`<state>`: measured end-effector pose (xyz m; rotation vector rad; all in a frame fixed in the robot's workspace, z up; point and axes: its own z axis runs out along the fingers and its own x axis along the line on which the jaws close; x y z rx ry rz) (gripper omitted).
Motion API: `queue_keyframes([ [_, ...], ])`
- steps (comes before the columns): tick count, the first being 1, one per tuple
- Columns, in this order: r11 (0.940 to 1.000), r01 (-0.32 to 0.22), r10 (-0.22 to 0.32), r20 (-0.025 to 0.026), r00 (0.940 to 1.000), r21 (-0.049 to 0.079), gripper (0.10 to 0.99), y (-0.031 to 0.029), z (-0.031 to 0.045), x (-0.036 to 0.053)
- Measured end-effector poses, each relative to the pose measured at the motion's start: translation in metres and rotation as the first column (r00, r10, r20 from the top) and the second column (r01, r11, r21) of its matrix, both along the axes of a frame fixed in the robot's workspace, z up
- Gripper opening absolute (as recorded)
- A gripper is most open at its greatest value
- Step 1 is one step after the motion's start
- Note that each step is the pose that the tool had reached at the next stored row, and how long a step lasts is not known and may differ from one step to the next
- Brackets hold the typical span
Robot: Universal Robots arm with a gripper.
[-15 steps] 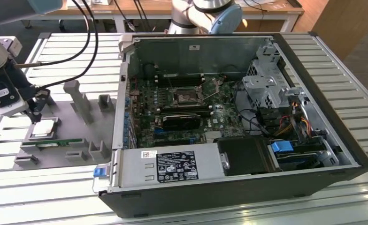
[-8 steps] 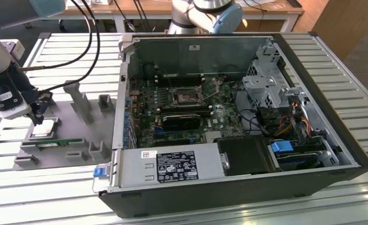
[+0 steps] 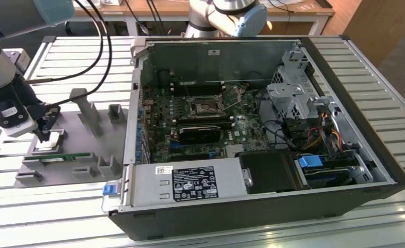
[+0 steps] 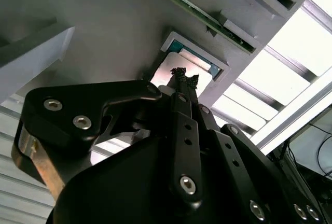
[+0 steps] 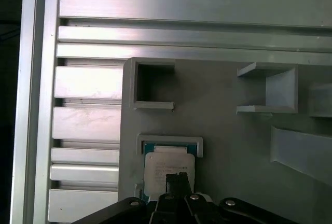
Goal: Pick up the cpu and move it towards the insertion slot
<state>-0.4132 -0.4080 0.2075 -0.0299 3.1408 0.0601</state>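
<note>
Cpu, flat square, silvery-white top, green rim

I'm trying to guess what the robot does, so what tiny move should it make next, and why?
Probably ease straight down onto the cpu. The gripper hangs right over it. The chip lies flat in its grey holder, not lifted, and the insertion slot is away inside the computer case.
</note>
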Motion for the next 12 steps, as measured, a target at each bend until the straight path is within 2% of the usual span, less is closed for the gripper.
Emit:
queue_keyframes([
  [5, 1.0, 0.0, 0.0, 0.0, 1.0, 0.0, 0.102, -0.0003, -0.0077, 0.0002],
  [12, 0.9999, 0.011, -0.011, -0.0002, 0.9999, -0.003, 0.102, -0.0003, -0.0103, 0.0001],
])
